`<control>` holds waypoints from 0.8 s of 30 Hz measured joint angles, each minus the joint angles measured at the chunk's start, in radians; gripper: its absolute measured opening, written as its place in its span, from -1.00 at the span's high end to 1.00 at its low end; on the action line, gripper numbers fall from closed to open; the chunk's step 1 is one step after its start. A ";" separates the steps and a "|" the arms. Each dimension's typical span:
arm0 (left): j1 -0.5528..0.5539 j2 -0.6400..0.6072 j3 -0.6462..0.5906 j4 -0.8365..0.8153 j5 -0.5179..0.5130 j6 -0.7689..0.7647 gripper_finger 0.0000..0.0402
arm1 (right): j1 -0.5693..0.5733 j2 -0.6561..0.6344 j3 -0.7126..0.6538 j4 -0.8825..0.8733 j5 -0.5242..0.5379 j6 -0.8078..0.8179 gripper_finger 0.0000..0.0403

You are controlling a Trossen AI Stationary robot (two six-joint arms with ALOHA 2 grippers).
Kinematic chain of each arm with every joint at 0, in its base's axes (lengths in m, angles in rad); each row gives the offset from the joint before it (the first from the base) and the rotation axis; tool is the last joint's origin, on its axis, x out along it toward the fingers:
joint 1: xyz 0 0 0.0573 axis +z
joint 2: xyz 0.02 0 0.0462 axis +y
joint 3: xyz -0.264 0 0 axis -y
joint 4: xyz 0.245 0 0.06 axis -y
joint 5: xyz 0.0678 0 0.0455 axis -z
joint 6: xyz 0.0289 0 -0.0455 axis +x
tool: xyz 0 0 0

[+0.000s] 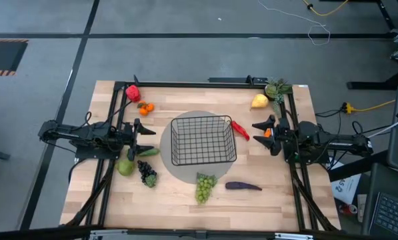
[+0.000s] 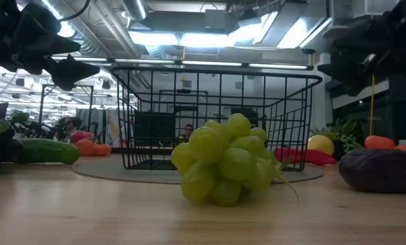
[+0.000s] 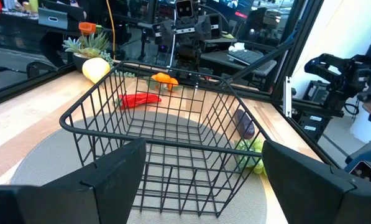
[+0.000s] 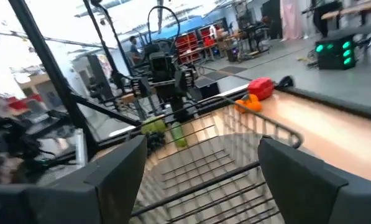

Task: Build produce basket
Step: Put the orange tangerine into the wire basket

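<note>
On the left half of the wooden table (image 1: 185,193), the left gripper (image 1: 143,131) hangs with its jaws spread wide and nothing between them, pointing toward the black wire-mesh rectangular basket (image 1: 203,139). Around it lies produce: a red toy pepper (image 1: 133,93) and small oranges (image 1: 145,107) on its far side, a green cucumber (image 1: 147,152), a green apple (image 1: 125,167) and a dark purple grape bunch (image 1: 147,173) on its near side.

The basket stands at the table's middle on a round grey mat (image 1: 179,175), just beside the left gripper, and holds nothing. A bunch of green grapes (image 1: 204,187) lies at its near side, half on the mat. A red chili (image 1: 240,129) rests against its right edge, and a purple eggplant (image 1: 243,186) lies nearer and to the right.

The right gripper (image 1: 265,133) faces the basket from the right, jaws likewise released and empty; an orange piece (image 1: 268,133) beneath it is partly hidden by the fingers. At the far right corner sit a yellow pear (image 1: 259,101) and a green leafy item (image 1: 277,89) too small to make out. In the low view both grippers are cut off at the top.
</note>
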 joint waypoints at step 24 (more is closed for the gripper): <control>0.000 0.000 0.000 0.620 -0.070 0.087 -0.57 | 0.000 0.193 0.314 0.047 0.149 -0.194 -0.53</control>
